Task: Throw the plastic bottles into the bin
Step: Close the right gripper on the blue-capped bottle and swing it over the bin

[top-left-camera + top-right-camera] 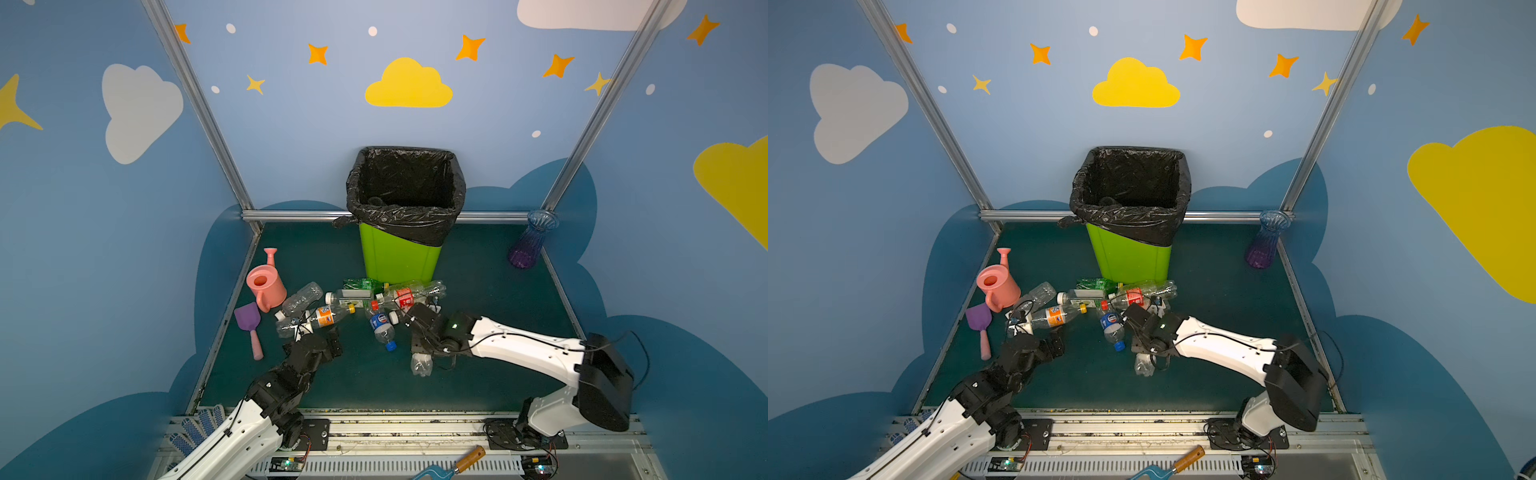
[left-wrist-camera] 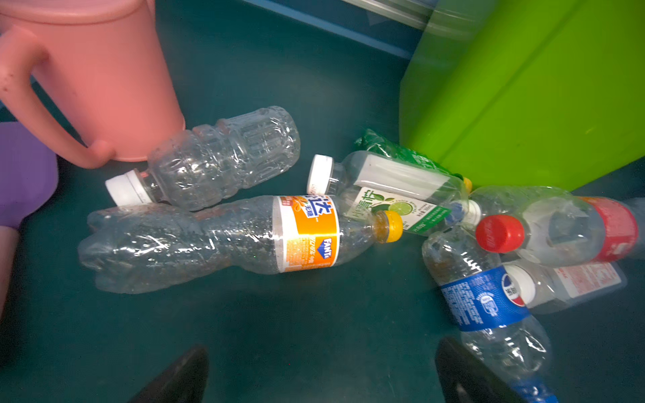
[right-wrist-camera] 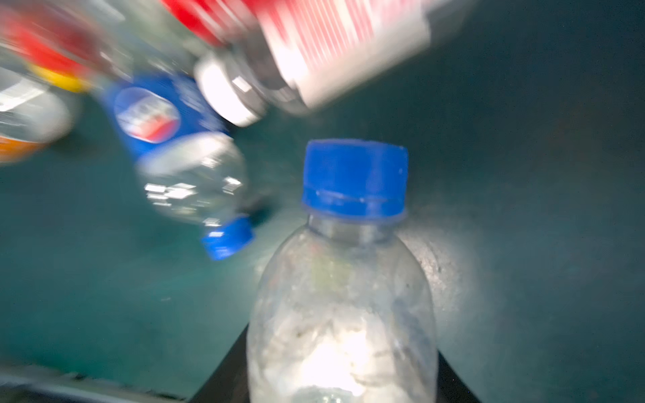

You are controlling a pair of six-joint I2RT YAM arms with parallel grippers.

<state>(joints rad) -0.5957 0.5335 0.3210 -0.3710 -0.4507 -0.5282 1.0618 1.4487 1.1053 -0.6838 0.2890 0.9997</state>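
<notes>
Clear plastic filled the right gripper [image 3: 342,345]: its jaws were clenched on the body of a blue-capped bottle [image 3: 343,296], which sat near the middle of the mat [image 1: 332,374], just on the near side of the pile. Whether that bottle touched the mat could not be told. The other plastic bottles [image 1: 404,296] lay heaped at the foot of the bin [image 1: 399,257], which stood at the middle of the mat's far edge. The left gripper [image 2: 321,349] hung empty, jaws spread wide, just short of the orange-labelled bottle [image 2: 216,240]. A pink watering can [image 1: 266,284] stood by the left edge.
</notes>
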